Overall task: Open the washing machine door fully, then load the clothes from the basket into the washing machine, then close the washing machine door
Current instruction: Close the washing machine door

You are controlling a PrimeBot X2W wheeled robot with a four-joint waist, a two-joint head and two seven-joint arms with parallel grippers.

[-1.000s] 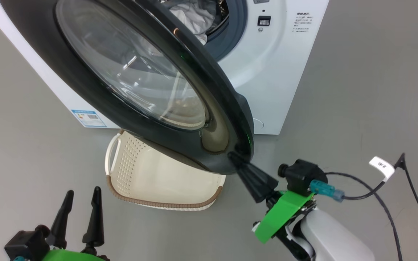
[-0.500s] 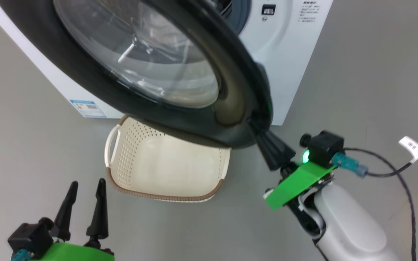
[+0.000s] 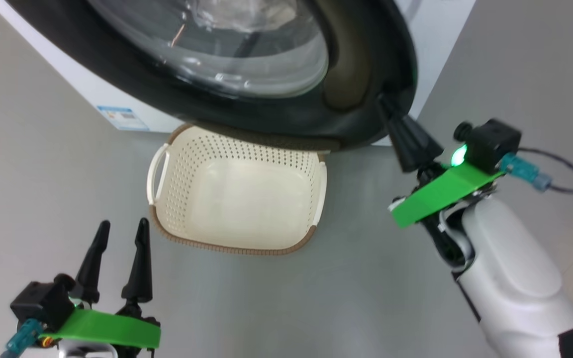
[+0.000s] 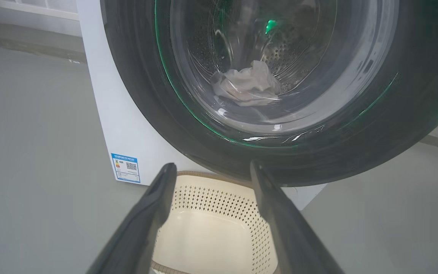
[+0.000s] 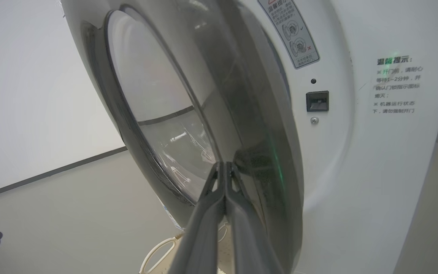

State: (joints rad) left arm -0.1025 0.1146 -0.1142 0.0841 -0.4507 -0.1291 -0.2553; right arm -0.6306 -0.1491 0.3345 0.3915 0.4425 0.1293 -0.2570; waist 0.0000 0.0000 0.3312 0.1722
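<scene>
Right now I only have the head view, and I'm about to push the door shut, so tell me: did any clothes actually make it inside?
Observer: Yes. The left wrist view looks through the washing machine door at a crumpled pale cloth lying in the steel drum.
Operator: How close is the door to latching?
Observer: Not latched. In the right wrist view the black latch slot on the washing machine is uncovered, and the door stands off from that front panel at an angle.
Operator: And my pushing gripper?
Observer: The right gripper has its fingers pressed together, with the tips on the door's black rim.
</scene>
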